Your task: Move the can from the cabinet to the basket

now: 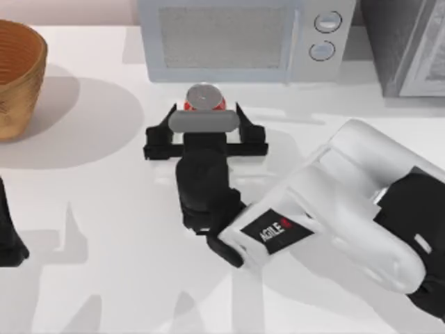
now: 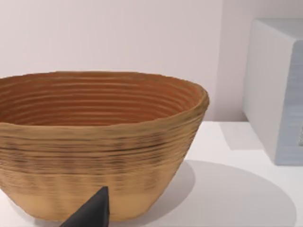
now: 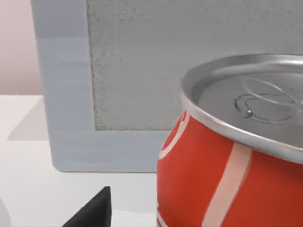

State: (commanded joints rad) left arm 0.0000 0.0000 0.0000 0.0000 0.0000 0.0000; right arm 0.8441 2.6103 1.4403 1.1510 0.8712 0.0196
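Can (image 1: 204, 97) stands upright on the table, just in front of the microwave (image 1: 243, 38), between my right gripper's (image 1: 205, 117) spread fingers; whether they press its sides, I cannot tell. It is not yet lifted. The carry remains: basket (image 1: 17, 76) sits well off to the microwave's left, empty inside. Left arm parked near the basket.

White table (image 1: 83, 278): basket (image 1: 17, 76), can (image 1: 203, 97), microwave (image 1: 236, 38), cabinet (image 1: 410, 45).
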